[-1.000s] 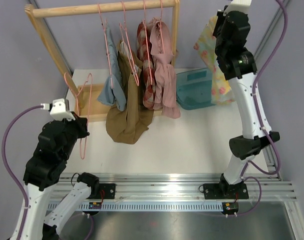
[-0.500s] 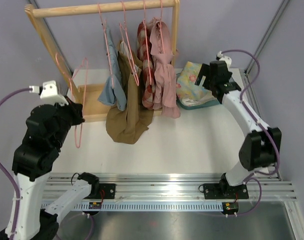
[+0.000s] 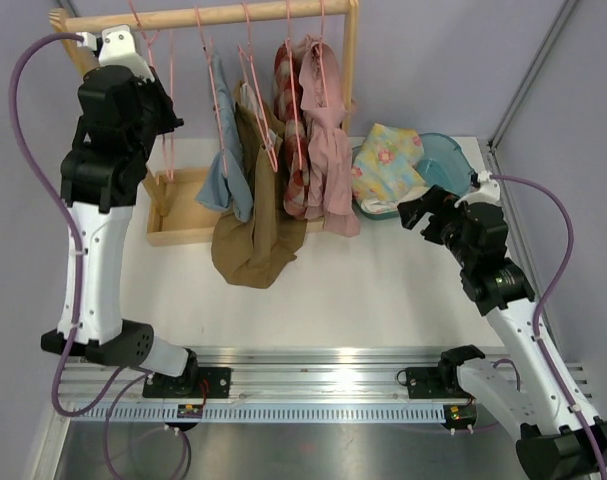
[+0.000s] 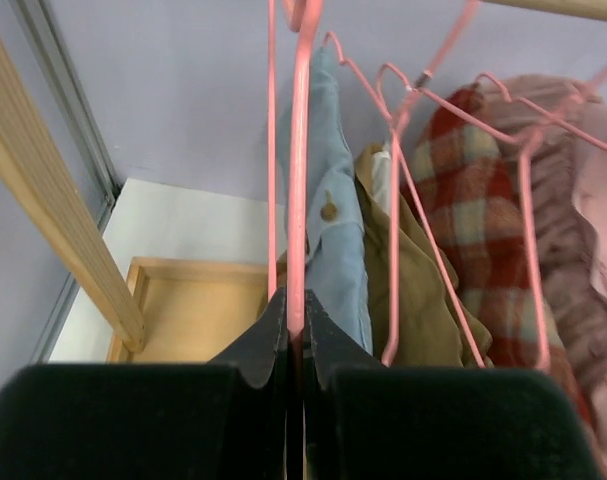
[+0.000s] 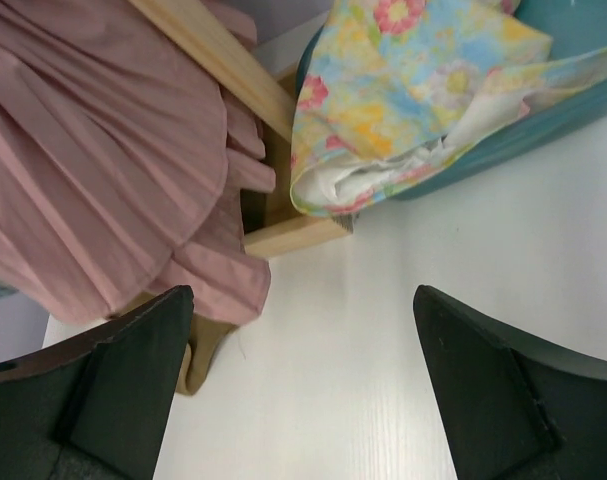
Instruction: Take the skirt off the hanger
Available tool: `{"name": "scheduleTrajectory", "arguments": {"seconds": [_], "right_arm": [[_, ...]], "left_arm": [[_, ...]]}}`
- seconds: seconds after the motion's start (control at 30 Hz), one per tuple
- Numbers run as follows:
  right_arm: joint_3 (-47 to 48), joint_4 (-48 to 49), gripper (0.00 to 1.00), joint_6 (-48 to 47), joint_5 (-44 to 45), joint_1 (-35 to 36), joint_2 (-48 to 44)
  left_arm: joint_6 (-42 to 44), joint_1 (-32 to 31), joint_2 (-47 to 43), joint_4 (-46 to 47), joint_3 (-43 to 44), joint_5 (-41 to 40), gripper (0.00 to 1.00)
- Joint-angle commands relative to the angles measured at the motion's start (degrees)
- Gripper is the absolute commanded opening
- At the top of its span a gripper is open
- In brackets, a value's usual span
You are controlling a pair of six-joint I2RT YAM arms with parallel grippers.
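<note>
1. The teal tub (image 3: 448, 155) sits just right of the wooden rack (image 3: 213, 15), on the white counter (image 3: 383, 280). The floral skirt (image 3: 383, 165) lies in it, bunched, with one edge spilling over the tub's rim toward the rack. It is off any hanger.
2. The wooden tray (image 3: 183, 205) lies under the rack's left end. I can't see much inside it, since hanging clothes cover its right part.
3. My left claw (image 4: 295, 330) is up at the rack's rail, left end, jaws pinched tight on the bare pink hanger (image 4: 299, 150). The hanger carries no garment.
4. My right claw (image 5: 303, 310) is well above the counter, right of the rack and near the tub. Its jaws are spread wide and hold nothing.
5. On the rack, right of my hanger, more pink hangers hold a blue shirt (image 3: 228, 180), a brown garment (image 3: 253, 230), a red plaid piece (image 3: 293, 150) and a pink pleated garment (image 3: 333, 170). They are packed close and overlapping.
6. The pink pleated garment hangs just beside the skirt and tub, in front of the rack's right post.
7. Materials:
   - The rack is light wood with a round rail.
   - The hangers are thin pink wire.
   - The tub is smooth plastic.
   - The skirt is thin cloth in yellow, blue and pink flowers, with white lining showing.
</note>
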Motion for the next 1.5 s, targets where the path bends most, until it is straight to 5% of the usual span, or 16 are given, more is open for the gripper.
{"name": "scheduleTrajectory", "arguments": {"seconds": [0.0,0.27,0.63,0.73,0.77,0.83,1.07,1.47], "right_arm": [[-0.7,-3.5,1.0,0.4,-4.2,0.4,-3.8],[-1.4,-8.5,0.99,-1.3,-5.2,0.4,-9.8],[-2.3,-9.2,0.99,-2.4,-5.6,0.4,-10.3],[-2.3,-9.5,0.99,-2.5,-5.6,0.4,-10.6],[-2.3,-9.5,0.99,-2.6,-5.5,0.4,-10.8],[-2.4,-9.7,0.99,-2.7,-5.5,0.4,-11.1],[-2.8,-9.9,0.99,-2.5,-5.8,0.4,-11.2],[-2.0,-11.9,0.99,-2.6,-5.1,0.4,-12.1]], "left_arm": [[-0.9,5.9,7.2,2.1,6.7,6.4,0.0],[-4.4,13.4,16.0,3.9,8.2,24.7,0.0],[-3.7,16.3,6.7,7.1,-7.8,27.3,0.01],[-3.5,16.2,5.1,5.3,-7.6,26.7,0.31],[-3.4,16.2,3.9,5.0,-7.4,26.8,0.63],[-3.9,16.2,2.1,5.0,-7.3,27.3,0.74],[-5.0,11.9,-3.3,5.9,-5.4,28.8,0.75],[-5.4,1.9,1.8,8.5,-8.2,25.3,0.66]]}}
